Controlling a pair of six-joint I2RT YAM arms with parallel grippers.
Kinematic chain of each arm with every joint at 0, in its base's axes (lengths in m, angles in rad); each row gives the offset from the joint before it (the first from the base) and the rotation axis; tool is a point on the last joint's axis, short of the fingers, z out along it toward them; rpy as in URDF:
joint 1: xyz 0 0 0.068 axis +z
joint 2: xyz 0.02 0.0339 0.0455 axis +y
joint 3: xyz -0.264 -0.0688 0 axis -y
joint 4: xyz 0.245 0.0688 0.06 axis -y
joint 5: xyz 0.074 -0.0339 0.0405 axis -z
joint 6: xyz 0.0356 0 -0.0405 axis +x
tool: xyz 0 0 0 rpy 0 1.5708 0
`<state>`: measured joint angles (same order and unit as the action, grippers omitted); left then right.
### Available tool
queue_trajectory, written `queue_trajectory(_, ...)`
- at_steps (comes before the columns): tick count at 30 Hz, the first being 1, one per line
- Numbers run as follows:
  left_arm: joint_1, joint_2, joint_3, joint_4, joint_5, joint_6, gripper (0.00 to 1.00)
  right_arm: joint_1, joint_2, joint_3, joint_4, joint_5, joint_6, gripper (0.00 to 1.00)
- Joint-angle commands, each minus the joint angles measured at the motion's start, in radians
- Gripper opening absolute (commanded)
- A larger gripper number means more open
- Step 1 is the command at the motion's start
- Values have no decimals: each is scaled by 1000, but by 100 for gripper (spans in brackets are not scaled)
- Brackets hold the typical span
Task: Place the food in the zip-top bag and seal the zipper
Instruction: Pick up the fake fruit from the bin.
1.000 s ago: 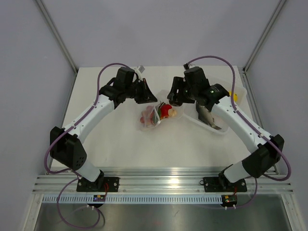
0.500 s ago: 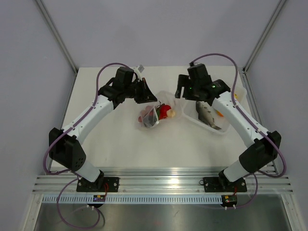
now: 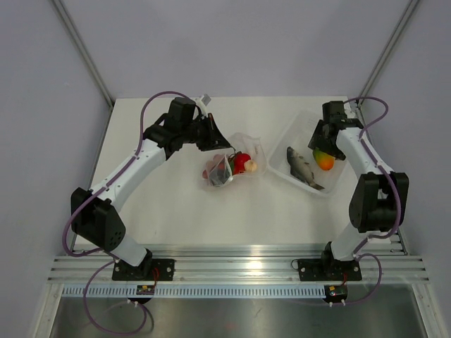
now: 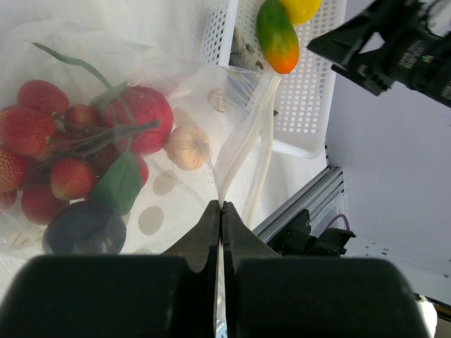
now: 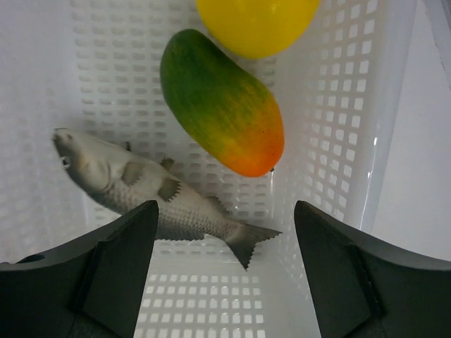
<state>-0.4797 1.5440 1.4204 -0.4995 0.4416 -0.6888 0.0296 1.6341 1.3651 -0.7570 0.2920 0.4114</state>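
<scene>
Partway done: the dotted bag (image 4: pixel 151 220), left of the basket (image 5: pixel 352 105), holds strawberries (image 4: pixel 42 98), its unsealed zipper (image 4: pixel 264 120) pinched in the closed left claw (image 4: pixel 220 208), while the wide-open, empty right claw (image 5: pixel 225 211) hovers over that basket's mango (image 5: pixel 222 113), lemon (image 5: pixel 254 17) and fish (image 5: pixel 141 186), not yet bagged.

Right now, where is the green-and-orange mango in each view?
Top external: mango right of centre, inside the white basket.
Left wrist: mango at the top edge, right of centre.
Right wrist: mango upper centre.
Shared landmark: the white basket, under it in every view.
</scene>
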Motion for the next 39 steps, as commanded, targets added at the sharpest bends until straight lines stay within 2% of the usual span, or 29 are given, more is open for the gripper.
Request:
queue_trajectory(1, -3, -39, 18, 36, 3, 14, 0, 10, 106, 84, 25, 108, -106, 86)
queue_trajectory(5, -3, -33, 22, 36, 9, 15, 0, 7, 222, 163, 21, 133, -224, 86)
queue_trajectory(11, -3, -21, 23, 30, 19, 18, 0, 4, 340, 250, 5, 56, -387, 94)
queue_trajectory(20, -3, 1, 40, 16, 17, 25, 0, 3, 446, 247, 12, -30, -392, 95)
queue_trajectory(23, -3, 1, 37, 19, 17, 21, 0, 3, 431, 235, 18, -19, -381, 88)
queue_trajectory(25, -3, -1, 37, 18, 16, 21, 0, 0, 385, 235, 15, -5, -367, 76)
queue_trajectory(27, -3, -2, 35, 19, 14, 21, 0, 0, 340, 235, 16, -49, -352, 70)
queue_trajectory(29, -3, -2, 35, 18, 16, 26, 0, 0, 265, 232, 19, -88, -324, 60)
queue_trajectory(38, -3, 11, 28, 10, 48, 38, 0, 3, -8, 170, -1, -244, -214, 53)
queue_trajectory(39, -3, 14, 26, 12, 51, 38, 0, 6, -29, 170, -4, -304, -203, 53)
